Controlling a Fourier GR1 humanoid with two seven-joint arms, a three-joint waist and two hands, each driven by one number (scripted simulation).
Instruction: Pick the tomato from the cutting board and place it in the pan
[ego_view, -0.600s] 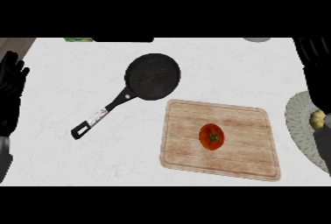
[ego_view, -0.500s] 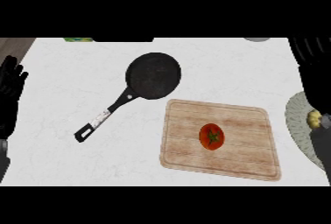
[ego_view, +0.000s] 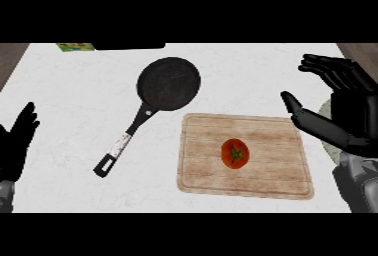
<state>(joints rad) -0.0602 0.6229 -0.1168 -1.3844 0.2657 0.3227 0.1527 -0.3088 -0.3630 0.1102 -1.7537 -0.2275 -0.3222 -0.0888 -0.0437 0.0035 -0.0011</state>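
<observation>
The white bench (ego_view: 66, 100) fills the frame, and nothing on it shows the task as begun. The wooden cutting board (ego_view: 273, 145) lies in the lower right of centre, flat and a little askew. The black pan (ego_view: 170, 82) sits up and to the left of it, apart from the board, with its bowl towards the top of the frame and its handle (ego_view: 122, 145) running down to the lower left. The bowl holds nothing.

The right hand (ego_view: 351, 115) is at the right edge of the frame, just beside the board's right side. Its fingers are spread and fairly straight, its thumb points in towards the board, and it has hold of nothing. It looks to be above the bench rather than on it, though its height is hard to judge from this steep view. The left hand (ego_view: 16, 142) rests at the left edge, lower down, fingers up and apart, empty and well away from the pan and the board.

The tomato (ego_view: 235, 153) lies near the middle of the board, red with its green stalk scar facing up, and touches neither hand.

So no step is complete. The reach, the grasp, the carry up and left to the pan, and the release all remain.
</observation>
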